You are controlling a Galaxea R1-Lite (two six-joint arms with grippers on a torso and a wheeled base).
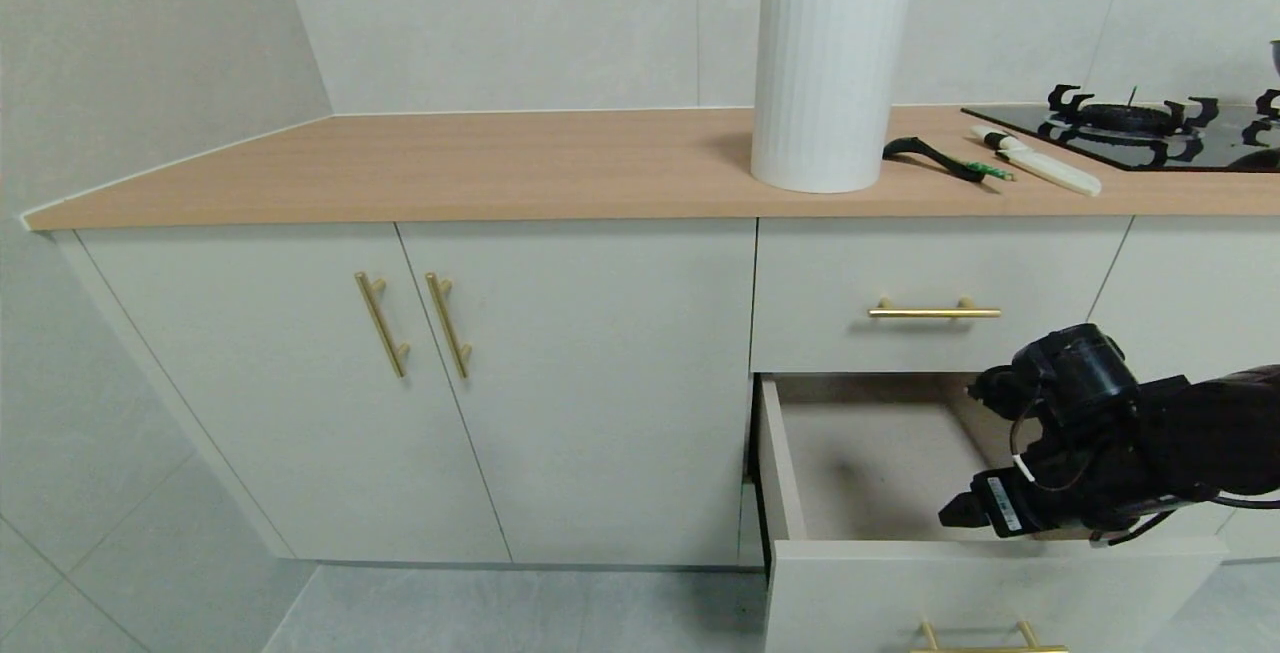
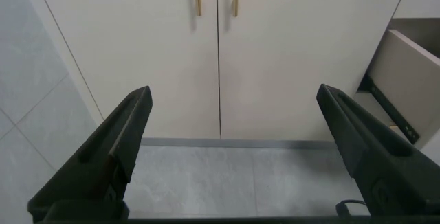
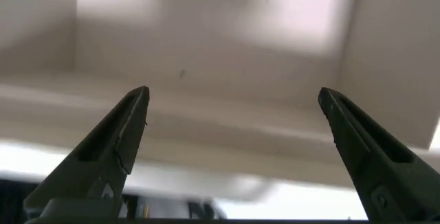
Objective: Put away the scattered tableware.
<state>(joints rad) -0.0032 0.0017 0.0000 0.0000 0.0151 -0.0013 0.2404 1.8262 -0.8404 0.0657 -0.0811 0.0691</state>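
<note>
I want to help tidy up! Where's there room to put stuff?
The countertop is bare from the left wall to the white cylinder. The open drawer has bare floor too, beside the right gripper. Crowded past the cylinder: black utensil, white knife, stove.

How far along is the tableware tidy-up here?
Done: lower drawer pulled open, nothing visible inside. In hand: nothing; right gripper, at the drawer, and left gripper are both open. Left: black utensil and white utensil, both on the countertop.

Your right arm [image 1: 1190,443] is glossy black: round wrist housing [image 1: 1080,363], thin looping cable [image 1: 1013,455], white label [image 1: 1004,517]. The left gripper [image 2: 233,89] and right gripper [image 3: 232,92] carry dark tapered fingers.
</note>
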